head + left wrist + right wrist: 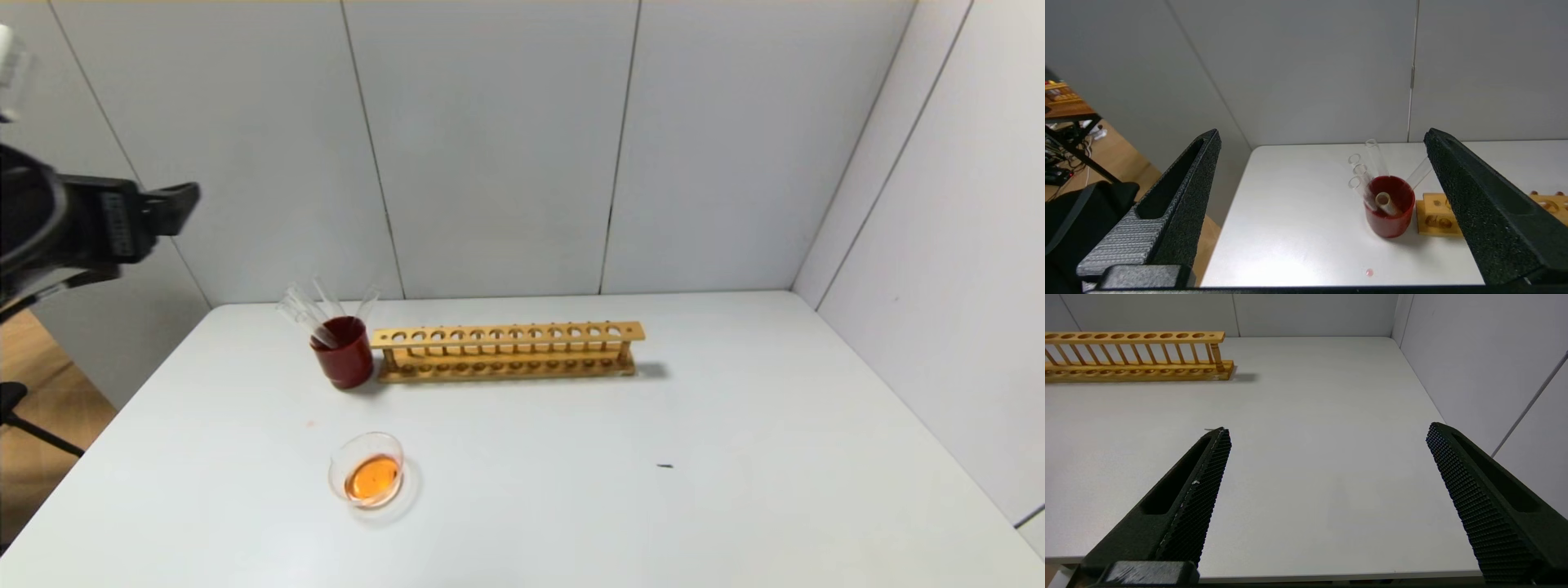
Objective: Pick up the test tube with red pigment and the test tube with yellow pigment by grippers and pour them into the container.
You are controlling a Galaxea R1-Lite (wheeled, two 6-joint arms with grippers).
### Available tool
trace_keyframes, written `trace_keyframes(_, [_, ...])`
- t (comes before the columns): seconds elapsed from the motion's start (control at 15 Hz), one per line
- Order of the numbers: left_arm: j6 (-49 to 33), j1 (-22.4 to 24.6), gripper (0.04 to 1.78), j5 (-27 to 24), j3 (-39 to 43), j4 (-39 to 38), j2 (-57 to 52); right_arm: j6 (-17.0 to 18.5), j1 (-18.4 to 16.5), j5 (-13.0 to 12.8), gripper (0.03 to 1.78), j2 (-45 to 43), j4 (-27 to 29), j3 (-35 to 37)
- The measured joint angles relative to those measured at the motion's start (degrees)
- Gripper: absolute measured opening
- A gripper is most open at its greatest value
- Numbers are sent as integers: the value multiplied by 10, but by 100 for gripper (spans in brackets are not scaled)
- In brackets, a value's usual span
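Observation:
The container [336, 467], a low clear glass dish, sits on the white table at the front left and holds orange liquid [372, 477]. No tube with red or yellow liquid shows. Several clear tubes [304, 310] that look empty lean in a dark red cup [347, 359], which also shows in the left wrist view [1390, 220]. My left gripper [167, 204] hangs high beyond the table's left edge, open and empty [1322, 134], facing the cup from a distance. My right gripper [1327, 428] is open and empty over the table's front right part, out of the head view.
An empty wooden tube rack [506, 351] stands just right of the cup, at the back middle; it also shows in the wrist views [1437, 216] [1135, 355]. A small red drop [1369, 272] lies on the table before the cup. Grey walls close the back and right.

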Motion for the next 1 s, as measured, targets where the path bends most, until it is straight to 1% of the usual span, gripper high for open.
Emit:
trace_keyframes(0.2, [0, 14, 175, 0, 55, 96, -189, 0, 0, 0, 175, 0, 0, 0])
trace_keyframes(0.33, [0, 40, 175, -3, 86, 172, -303, 0, 0, 0, 175, 0, 0, 0])
trace_keyframes(0.47, [-2, 72, 175, -14, 124, 231, -402, 0, 0, 0, 175, 0, 0, 0])
trace_keyframes(0.73, [0, 119, 175, -64, 245, 263, -570, 0, 0, 0, 175, 0, 0, 0])
trace_keyframes(1.0, [15, 129, 175, -97, 396, 259, -661, 0, 0, 0, 175, 0, 0, 0])
